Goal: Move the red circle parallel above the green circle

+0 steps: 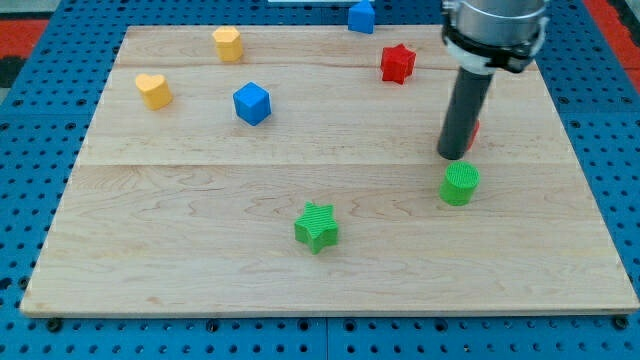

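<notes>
Red circle (473, 128) mostly hidden behind my tip (452, 157), apparently touching, green circle (460, 184) just below

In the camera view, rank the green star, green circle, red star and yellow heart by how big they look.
1. green star, largest, though nearest the view's bottom
2. green circle
3. yellow heart and red star look alike; I won't rank them.

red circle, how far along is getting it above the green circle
Mostly there: the red circle sits just toward the view's top from the green circle, roughly in line. In hand: my tip stands in front of the red circle, hiding most of it. Left: confirming alignment; I cannot judge it fully.
</notes>
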